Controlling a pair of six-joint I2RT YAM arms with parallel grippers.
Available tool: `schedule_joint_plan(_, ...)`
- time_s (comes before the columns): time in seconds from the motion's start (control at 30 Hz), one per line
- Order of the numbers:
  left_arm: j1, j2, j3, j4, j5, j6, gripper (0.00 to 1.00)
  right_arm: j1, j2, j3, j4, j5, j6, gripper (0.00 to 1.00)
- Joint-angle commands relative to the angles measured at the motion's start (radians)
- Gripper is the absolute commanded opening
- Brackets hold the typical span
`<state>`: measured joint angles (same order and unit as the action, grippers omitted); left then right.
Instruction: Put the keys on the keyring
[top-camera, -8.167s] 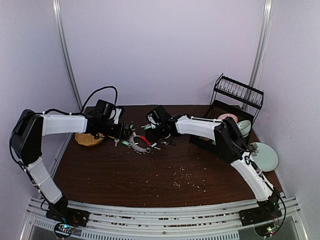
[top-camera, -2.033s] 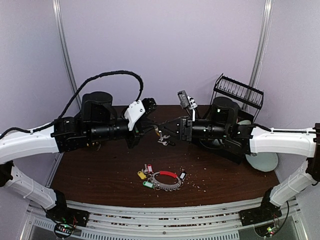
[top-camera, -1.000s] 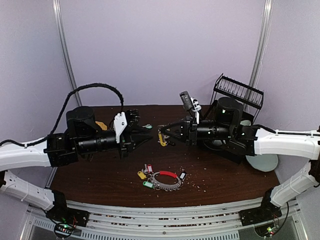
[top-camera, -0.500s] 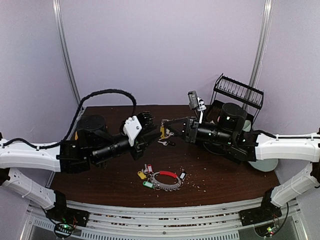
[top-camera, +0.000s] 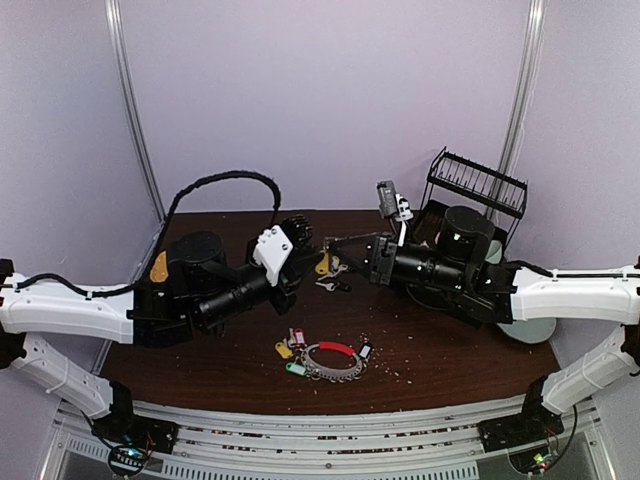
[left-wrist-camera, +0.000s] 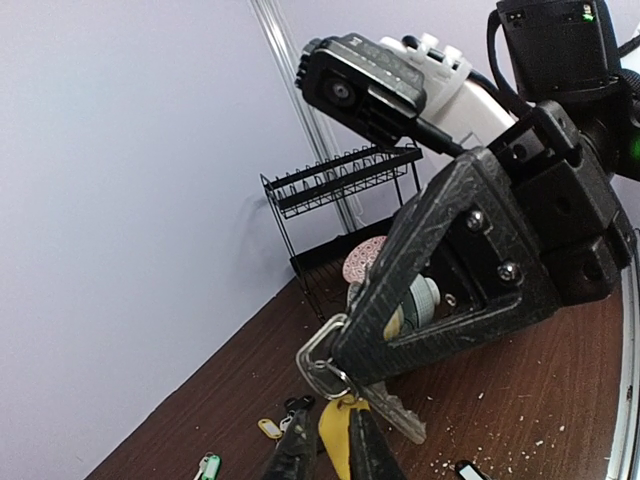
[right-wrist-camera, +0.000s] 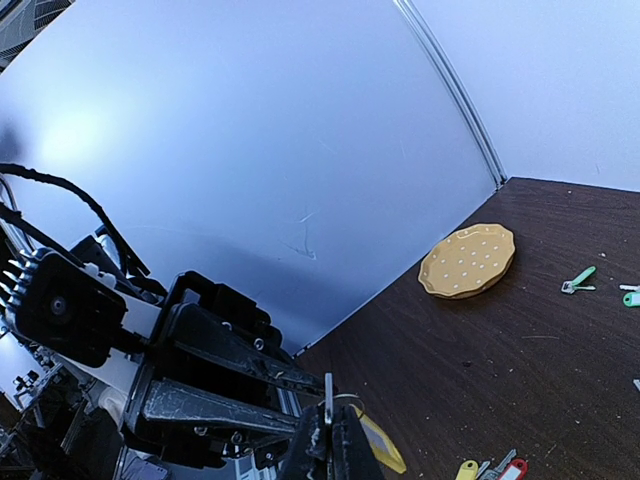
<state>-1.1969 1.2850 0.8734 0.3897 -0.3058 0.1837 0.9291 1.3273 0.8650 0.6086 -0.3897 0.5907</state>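
Observation:
Both arms are raised over the table with their tips meeting. My right gripper (top-camera: 328, 243) (right-wrist-camera: 328, 410) is shut on a silver metal clip (left-wrist-camera: 322, 352) (right-wrist-camera: 327, 388). From the clip hang a small ring, a silver key (left-wrist-camera: 400, 412) and a yellow tag (top-camera: 322, 265) (right-wrist-camera: 381, 446). My left gripper (top-camera: 308, 262) (left-wrist-camera: 331, 413) has its two fingers open near that yellow tag (left-wrist-camera: 338, 432). The keyring (top-camera: 335, 361), part red arc and part beaded chain, lies on the table nearer the front. Tagged keys (top-camera: 291, 350) lie bunched at its left side.
A bunch of black-headed keys (top-camera: 331, 285) lies under the grippers. Loose tagged keys (left-wrist-camera: 268, 427) (right-wrist-camera: 578, 280) lie further back. A yellow plate (right-wrist-camera: 467, 260) sits at the back left. A black dish rack (top-camera: 475, 185) and a pale plate (top-camera: 527, 325) are at the right. Crumbs dot the wood.
My left gripper moved right and up to the right gripper's hanging bunch, and its fingers are still apart near the yellow tag. My right gripper stayed in place, still gripping the clip.

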Motion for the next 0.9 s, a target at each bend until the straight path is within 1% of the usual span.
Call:
schedule_joint_plan(0.0, 0.003, 0.016, 0.028, 0.054, 0.023, -0.017, 0.14, 0.009, -0.032, 0.001, 0.029, 0.021, -0.003, 0.0)
schedule_joint_plan(0.23, 0.003, 0.035, 0.042, 0.049, 0.051, -0.012, 0.15, 0.013, -0.025, 0.007, 0.029, 0.019, -0.009, 0.0)
schedule_joint_plan(0.37, 0.003, 0.047, 0.054, 0.056, -0.003, -0.022, 0.15, 0.016, -0.025, 0.008, 0.025, 0.015, -0.012, 0.0)
schedule_joint_plan(0.47, 0.003, 0.057, 0.07, 0.056, -0.01, -0.015, 0.14, 0.018, -0.02, 0.009, 0.021, 0.017, -0.016, 0.0)
schedule_joint_plan(0.57, 0.003, 0.069, 0.08, 0.057, -0.034, -0.004, 0.1, 0.021, -0.015, 0.013, 0.018, 0.01, -0.019, 0.0)
schedule_joint_plan(0.67, 0.003, 0.073, 0.085, 0.057, -0.031, 0.005, 0.0, 0.022, -0.014, 0.019, 0.011, 0.005, -0.029, 0.0)
schedule_joint_plan(0.87, 0.003, 0.059, 0.074, 0.048, -0.022, 0.016, 0.0, 0.024, -0.017, 0.02, -0.002, 0.002, -0.043, 0.0)
